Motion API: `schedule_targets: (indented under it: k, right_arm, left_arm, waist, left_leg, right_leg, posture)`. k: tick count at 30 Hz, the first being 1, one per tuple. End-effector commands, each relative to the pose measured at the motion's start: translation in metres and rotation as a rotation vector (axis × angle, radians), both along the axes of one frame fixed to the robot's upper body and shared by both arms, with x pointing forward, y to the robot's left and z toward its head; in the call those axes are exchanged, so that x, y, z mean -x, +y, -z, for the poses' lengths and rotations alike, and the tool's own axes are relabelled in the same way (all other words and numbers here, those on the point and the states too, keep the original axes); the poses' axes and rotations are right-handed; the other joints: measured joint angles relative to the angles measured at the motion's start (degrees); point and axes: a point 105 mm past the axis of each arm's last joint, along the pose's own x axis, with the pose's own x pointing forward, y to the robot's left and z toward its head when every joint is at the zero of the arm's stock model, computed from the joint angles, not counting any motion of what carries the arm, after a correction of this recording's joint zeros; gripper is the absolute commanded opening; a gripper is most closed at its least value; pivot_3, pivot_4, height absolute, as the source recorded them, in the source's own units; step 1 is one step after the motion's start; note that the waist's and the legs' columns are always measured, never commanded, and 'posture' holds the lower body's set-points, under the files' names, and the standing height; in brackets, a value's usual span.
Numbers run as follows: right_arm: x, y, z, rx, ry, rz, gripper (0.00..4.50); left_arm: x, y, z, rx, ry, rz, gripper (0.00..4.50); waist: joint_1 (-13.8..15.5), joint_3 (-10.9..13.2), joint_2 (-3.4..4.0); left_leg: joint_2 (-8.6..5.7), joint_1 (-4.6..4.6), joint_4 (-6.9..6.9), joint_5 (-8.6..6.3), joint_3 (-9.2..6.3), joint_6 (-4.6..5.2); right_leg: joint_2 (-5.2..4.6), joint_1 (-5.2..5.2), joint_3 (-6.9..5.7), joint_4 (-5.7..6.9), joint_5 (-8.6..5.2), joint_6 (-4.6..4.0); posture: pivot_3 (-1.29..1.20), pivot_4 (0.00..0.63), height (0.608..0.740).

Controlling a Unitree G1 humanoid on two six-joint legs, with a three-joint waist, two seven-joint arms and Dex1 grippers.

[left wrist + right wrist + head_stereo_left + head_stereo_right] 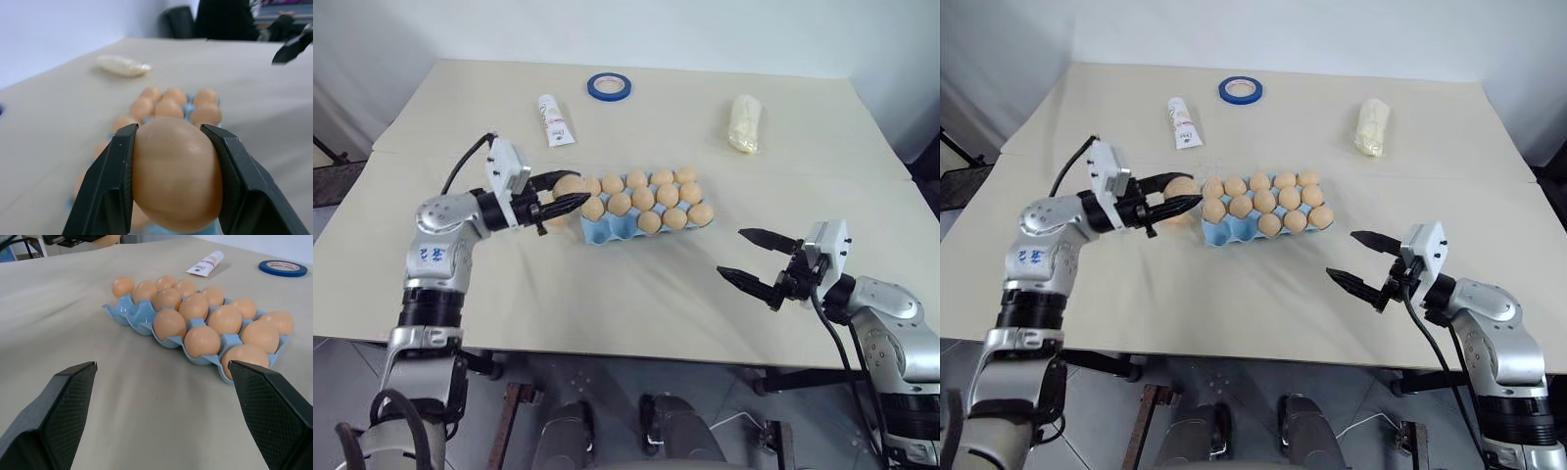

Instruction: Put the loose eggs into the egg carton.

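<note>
left eye view: the left gripper (564,200) is clenched on one of the loose eggs (570,186), held off the table (636,294) at the left end of the egg carton (646,227). the carton, light blue and lidless, lies near the table's middle, most cups filled with matching eggs; at least one cup at the near left corner appears empty. the right gripper (756,258) hovers well apart to the carton's right, jaws spread, holding nothing. a blue tape ring (609,86), a white tube (554,119) and a pale yellow bundle (745,122) lie along the far side.

right eye view: same layout; the held egg sits just beside the carton's left end, not yet in a cup.

left wrist view: the two black fingers (110,183) press the egg's opposite flanks across its widest part. judgement: the shell is light, rigid, smooth and brittle, so a gentle squeeze at the widest girth is the safest hold; a tighter one risks cracking it, an off-centre one risks it slipping out.

right wrist view: the carton's near-left cups show bare blue; the released fingers frame it from a distance.
</note>
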Motion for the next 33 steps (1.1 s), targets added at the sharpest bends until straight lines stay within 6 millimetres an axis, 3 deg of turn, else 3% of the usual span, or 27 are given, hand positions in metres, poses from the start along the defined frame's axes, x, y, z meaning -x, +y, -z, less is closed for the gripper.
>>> schedule_targets:
  k: [1,7,15,19,24,30,33]
  right_arm:
    - [0.003,0.001,-0.012,-0.017,-0.060,-0.001,4.50]
    - [0.012,0.001,-0.013,-0.035,-0.065,-0.003,4.50]
    - [0.017,-0.003,-0.008,-0.031,-0.058,0.049,4.50]
    - [0.019,-0.002,-0.006,-0.032,-0.056,0.057,4.50]
    - [0.018,-0.002,-0.007,-0.030,-0.056,0.054,4.50]
    - [0.017,-0.001,-0.008,-0.023,-0.058,0.040,4.50]
    - [0.016,-0.002,-0.009,-0.023,-0.058,0.034,4.50]
  left_arm:
    - [-0.007,-0.018,0.004,-0.009,-0.004,0.071,1.71]
    - [-0.019,-0.044,0.019,-0.012,0.047,0.122,1.71]
    - [-0.023,-0.060,0.027,-0.034,0.075,0.162,1.71]
    - [-0.025,-0.061,0.032,-0.062,0.078,0.147,2.94]
    - [-0.026,-0.058,0.023,-0.049,0.046,0.143,4.49]
    - [-0.020,-0.044,0.008,-0.058,-0.037,0.142,4.49]
    - [-0.015,-0.023,-0.010,-0.026,-0.103,0.082,4.49]
  waist:
    - [0.1,0.0,0.00]
    - [0.0,0.0,-0.01]
    - [0.0,0.0,-0.01]
    - [0.0,0.0,-0.01]
    - [0.0,0.0,-0.01]
    - [0.0,0.0,-0.01]
    - [-0.1,0.0,-0.01]
  left_leg:
    - [0.00,-0.01,0.01,0.00,-0.01,0.00]
    - [0.01,-0.06,0.04,-0.01,0.00,-0.01]
    - [0.01,-0.07,0.04,-0.01,-0.01,-0.01]
    - [-0.01,-0.09,0.06,-0.01,-0.02,-0.01]
    - [0.00,-0.08,0.08,-0.01,-0.02,-0.01]
    - [0.00,-0.08,0.07,-0.01,-0.02,-0.01]
    - [0.01,-0.05,0.05,0.00,-0.01,-0.04]
  right_leg:
    - [0.01,0.00,-0.01,0.00,0.00,0.01]
    - [0.05,-0.05,0.00,0.00,-0.01,0.03]
    - [0.05,-0.08,0.00,0.02,-0.01,0.04]
    - [0.04,-0.07,-0.01,0.02,-0.01,0.04]
    - [0.04,-0.07,-0.01,0.05,0.00,0.05]
    - [0.05,-0.08,0.00,0.06,0.00,0.05]
    - [0.05,-0.08,0.02,0.09,0.00,0.05]
  posture:
    - [0.00,0.150,0.740]
    - [0.00,0.150,0.740]
    - [0.00,0.150,0.740]
    - [0.00,0.150,0.740]
    - [0.00,0.150,0.740]
    - [0.00,0.150,0.740]
    - [0.00,0.150,0.740]
